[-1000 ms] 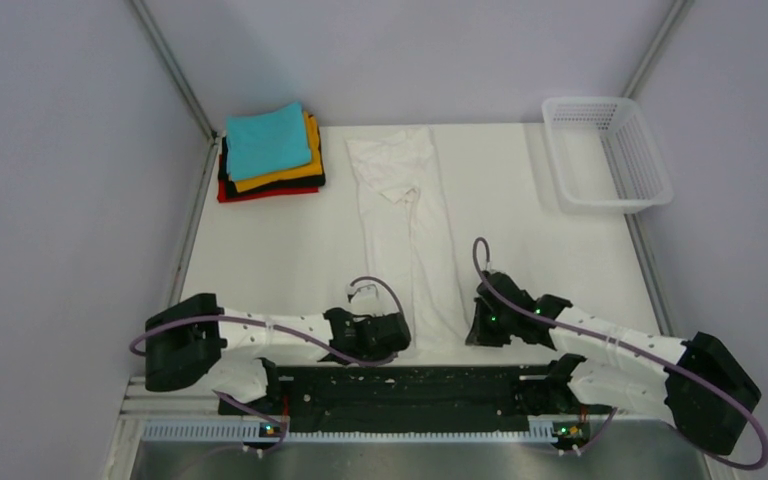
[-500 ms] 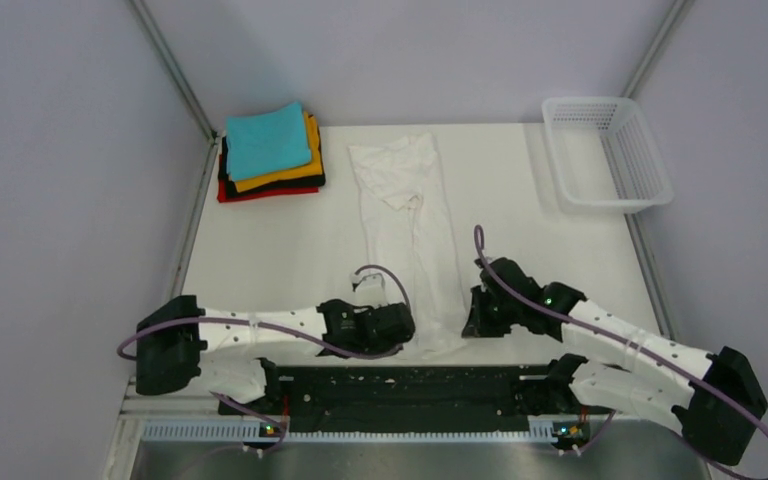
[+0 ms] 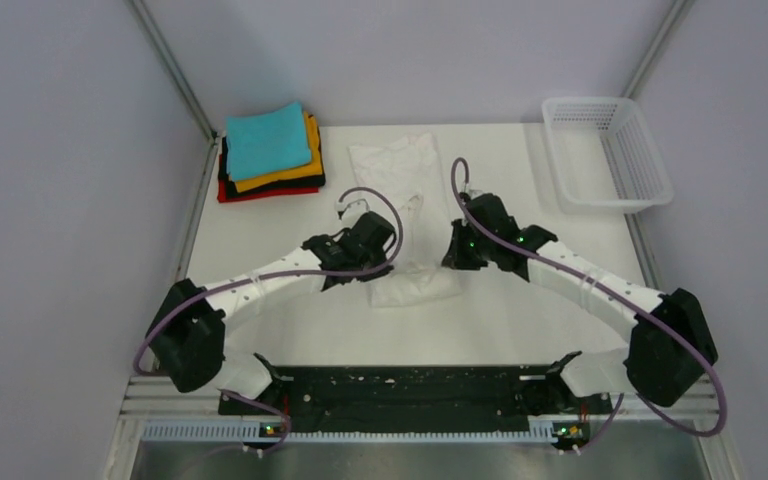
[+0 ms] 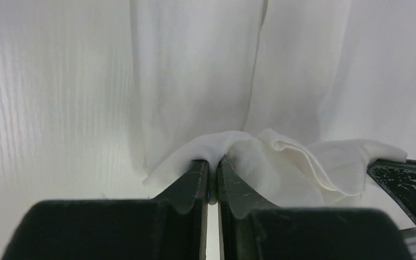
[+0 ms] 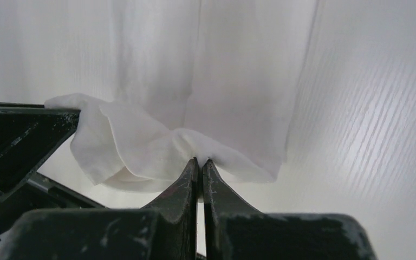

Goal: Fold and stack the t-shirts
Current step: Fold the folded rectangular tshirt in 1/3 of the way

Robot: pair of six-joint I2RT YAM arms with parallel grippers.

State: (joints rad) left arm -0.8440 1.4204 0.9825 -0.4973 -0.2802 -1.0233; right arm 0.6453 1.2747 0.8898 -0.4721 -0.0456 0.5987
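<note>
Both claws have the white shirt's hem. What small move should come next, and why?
Probably carry the hem toward the collar end and lay it there. The left claw and right claw are shut on the white shirt's near hem, lifted over its middle, so the fold is only partway.

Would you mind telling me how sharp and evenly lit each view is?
Top view: sharp and evenly lit, though the white shirt barely stands out from the white table. Left wrist view: the left tool is slightly soft up close, cloth folds faintly shaded. Right wrist view: much the same around the right tool.
</note>
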